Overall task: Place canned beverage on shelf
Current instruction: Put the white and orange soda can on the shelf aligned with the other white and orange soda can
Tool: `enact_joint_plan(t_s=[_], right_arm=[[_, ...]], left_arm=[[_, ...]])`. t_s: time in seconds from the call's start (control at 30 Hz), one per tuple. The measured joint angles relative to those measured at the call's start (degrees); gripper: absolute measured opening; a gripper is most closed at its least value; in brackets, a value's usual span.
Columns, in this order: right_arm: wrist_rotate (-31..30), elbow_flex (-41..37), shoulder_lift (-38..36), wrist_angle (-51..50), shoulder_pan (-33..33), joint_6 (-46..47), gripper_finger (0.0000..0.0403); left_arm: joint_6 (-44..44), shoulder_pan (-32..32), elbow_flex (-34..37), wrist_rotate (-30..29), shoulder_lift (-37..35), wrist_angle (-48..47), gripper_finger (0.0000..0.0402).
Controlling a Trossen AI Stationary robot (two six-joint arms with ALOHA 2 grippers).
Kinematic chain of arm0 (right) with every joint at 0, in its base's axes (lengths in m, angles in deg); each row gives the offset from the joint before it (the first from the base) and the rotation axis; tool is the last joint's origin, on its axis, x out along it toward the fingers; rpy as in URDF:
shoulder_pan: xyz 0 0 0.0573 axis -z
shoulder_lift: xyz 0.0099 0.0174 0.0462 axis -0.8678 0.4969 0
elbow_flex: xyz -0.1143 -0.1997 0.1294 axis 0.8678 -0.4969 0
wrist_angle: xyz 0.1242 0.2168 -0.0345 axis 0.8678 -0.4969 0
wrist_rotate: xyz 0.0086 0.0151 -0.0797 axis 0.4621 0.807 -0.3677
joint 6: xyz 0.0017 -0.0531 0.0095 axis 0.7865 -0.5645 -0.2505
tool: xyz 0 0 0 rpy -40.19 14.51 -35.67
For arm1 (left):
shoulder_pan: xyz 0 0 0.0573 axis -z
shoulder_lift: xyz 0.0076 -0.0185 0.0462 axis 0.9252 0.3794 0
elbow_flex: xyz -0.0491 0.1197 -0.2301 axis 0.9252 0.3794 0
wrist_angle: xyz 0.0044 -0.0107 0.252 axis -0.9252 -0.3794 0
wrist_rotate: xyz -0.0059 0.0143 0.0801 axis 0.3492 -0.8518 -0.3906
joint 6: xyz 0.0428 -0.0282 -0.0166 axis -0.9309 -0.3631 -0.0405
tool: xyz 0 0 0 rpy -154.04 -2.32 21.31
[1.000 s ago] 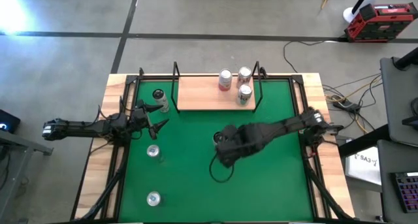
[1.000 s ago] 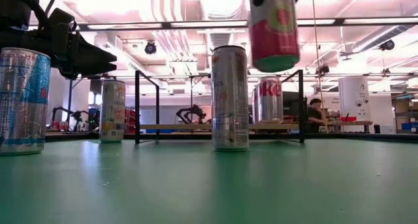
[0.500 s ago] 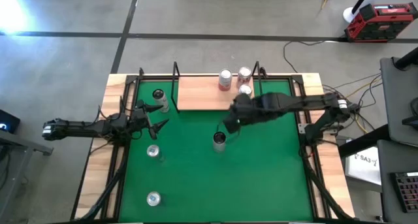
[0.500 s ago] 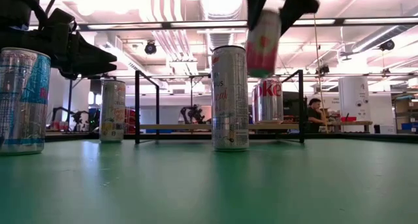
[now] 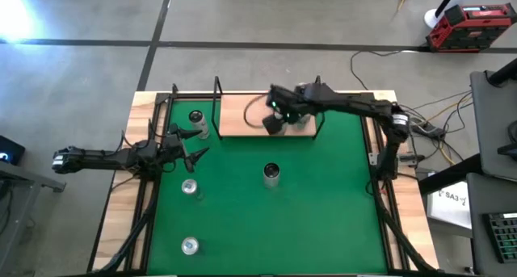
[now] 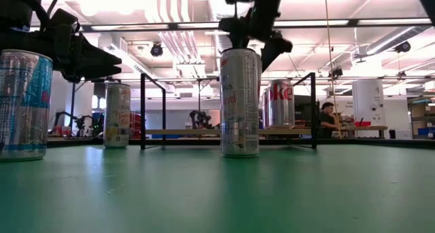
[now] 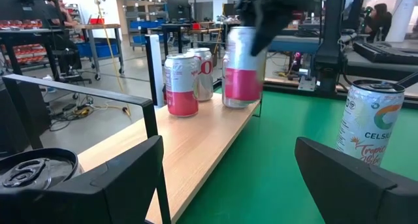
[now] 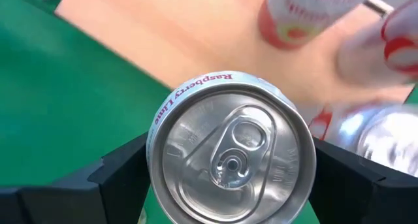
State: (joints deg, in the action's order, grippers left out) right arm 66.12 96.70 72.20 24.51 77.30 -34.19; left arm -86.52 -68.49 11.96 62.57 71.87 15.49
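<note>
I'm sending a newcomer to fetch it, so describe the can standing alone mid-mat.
Start at the green mat covering the table, in front of the wooden shelf. Near the mat's centre stands one tall silver can, upright. Unlike the three cans lined along the mat's left side, it has no close neighbour.

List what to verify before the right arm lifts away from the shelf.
1. Pink can upright under the right tool: ok.
2. Can above the shelf board, near its front edge: ok.
3. Can's base resting on the board: cannot tell.
4. Can let go: cannot tell.
5. Gap to the three shelved cans: ok.
6. Left tool open, off to the side of the shelf: ok.
</note>
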Motion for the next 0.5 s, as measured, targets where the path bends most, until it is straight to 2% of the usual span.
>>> enact_joint_plan(t_s=[0.27,0.5], right_arm=[[1.3,9.5,7.0,-7.2,3.9,-2.8,0.0326],[3.0,12.5,10.2,-7.5,4.6,-3.8,0.0326]], left_arm=[[0.0,0.0,0.0,0.0,0.0,0.0,0.0332],[0.0,0.0,0.0,0.0,0.0,0.0,0.0332]])
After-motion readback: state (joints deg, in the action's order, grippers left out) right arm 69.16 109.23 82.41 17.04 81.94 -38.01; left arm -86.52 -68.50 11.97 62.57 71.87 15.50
